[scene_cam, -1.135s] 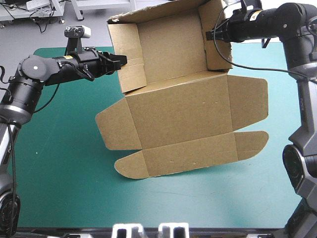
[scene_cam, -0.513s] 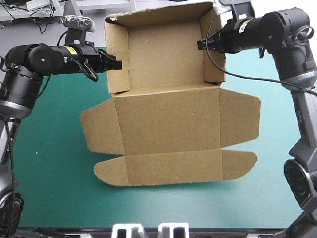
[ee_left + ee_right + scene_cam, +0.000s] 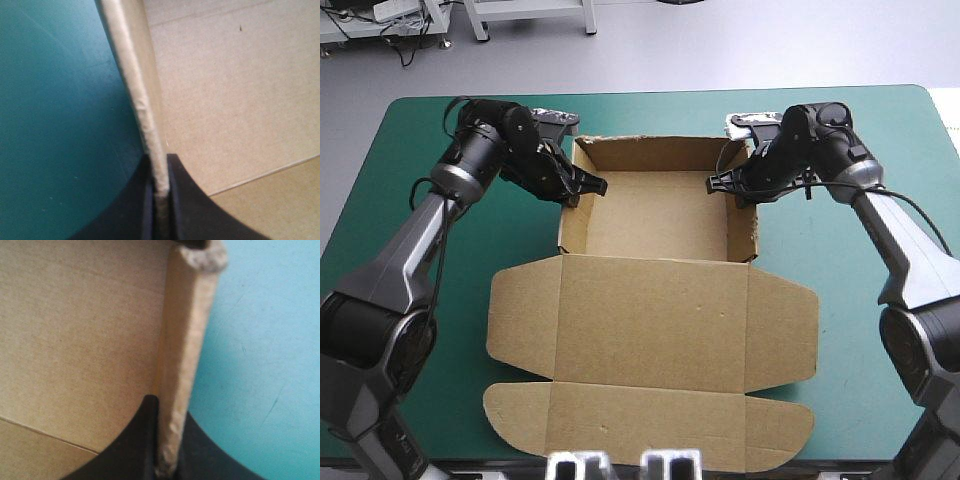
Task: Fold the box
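Teal-green table cover [image 3: 850,400] has the brown box [image 3: 655,215] held above its middle, with the tray toward the far edge. Its walls are standing, so that step looks done. The lid [image 3: 655,320] is extended flat toward the near edge, flaps untucked. The left gripper [image 3: 582,186] is pinching the left wall [image 3: 568,215] and the right gripper [image 3: 718,183] the right wall [image 3: 752,215]. Nothing is obstructing them.

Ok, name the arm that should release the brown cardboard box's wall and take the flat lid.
Left, narrowly: left gripper and right gripper pinch opposite walls alike, but the left sits slightly nearer the lid.
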